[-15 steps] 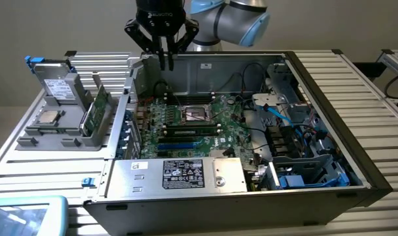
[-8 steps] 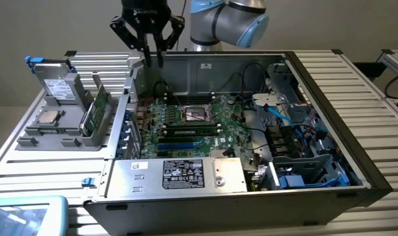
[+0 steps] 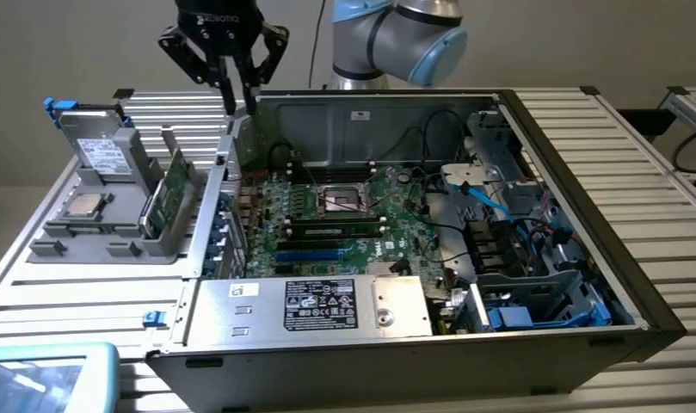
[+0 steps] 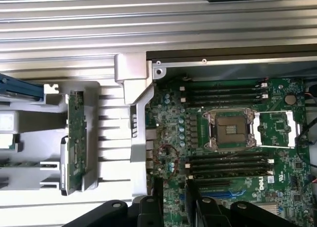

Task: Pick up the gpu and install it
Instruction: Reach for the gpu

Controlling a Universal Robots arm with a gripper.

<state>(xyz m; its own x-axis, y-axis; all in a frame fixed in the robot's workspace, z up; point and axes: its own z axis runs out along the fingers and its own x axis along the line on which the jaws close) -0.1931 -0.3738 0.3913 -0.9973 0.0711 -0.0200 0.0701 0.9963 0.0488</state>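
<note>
The gpu (image 3: 168,194) is a thin green card standing on edge in a slot of the grey holder (image 3: 95,241), at the exterior view's left of the open computer case (image 3: 554,258). In the wrist view the gpu (image 4: 75,138) appears edge-on beside the case's side wall. My gripper (image 3: 241,96) hangs above the case's back corner, off to the exterior view's right of the gpu and well above it. Its fingers (image 4: 153,209) stand apart, and between them only the motherboard (image 4: 233,133) shows. The gripper (image 4: 173,209) is open and holds nothing.
A silver drive (image 3: 95,146) with blue tabs leans at the holder's back, and a processor chip (image 3: 86,205) lies in front of it. Inside the case are the motherboard (image 3: 336,206), a memory stick (image 3: 330,231), cables (image 3: 485,185) and a labelled metal box (image 3: 324,305). The arm's base (image 3: 394,39) stands behind the case.
</note>
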